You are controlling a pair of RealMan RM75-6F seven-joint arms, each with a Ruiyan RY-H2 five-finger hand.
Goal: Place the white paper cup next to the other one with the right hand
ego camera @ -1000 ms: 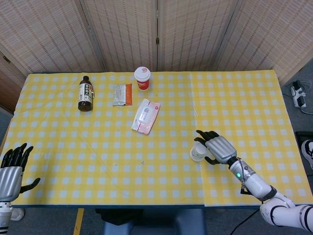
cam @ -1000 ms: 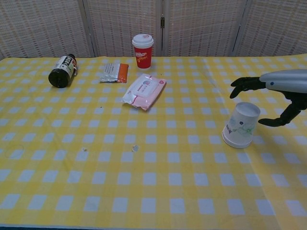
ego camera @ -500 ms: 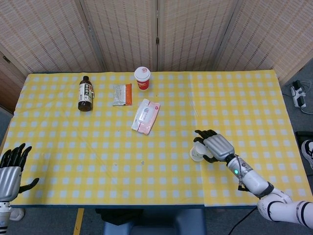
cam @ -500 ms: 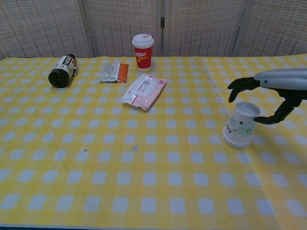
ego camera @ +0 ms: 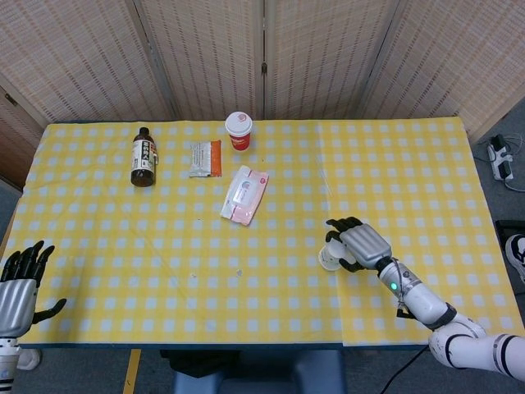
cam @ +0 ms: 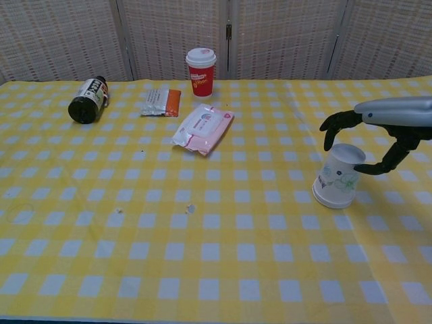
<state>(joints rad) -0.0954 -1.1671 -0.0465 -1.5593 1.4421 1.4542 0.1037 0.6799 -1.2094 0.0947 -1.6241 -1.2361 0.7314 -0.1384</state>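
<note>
The white paper cup stands upside down and slightly tilted on the right side of the yellow checked table, also seen as the cup from the head view. My right hand hovers over its upper end, fingers curved down on the far side and the thumb near the right side; no firm grip shows. From above, the right hand covers much of the cup. The other cup, red with a white lid, stands upright at the table's back. My left hand hangs at the front left corner with spread fingers, holding nothing.
A pink wipes pack lies between the two cups. A snack packet and a dark bottle on its side lie at the back left. A folding screen stands behind the table. The table's right edge is close to my right arm.
My right hand's fingers have curled closer around the white cup's top. The cup and the left hand have not moved.
</note>
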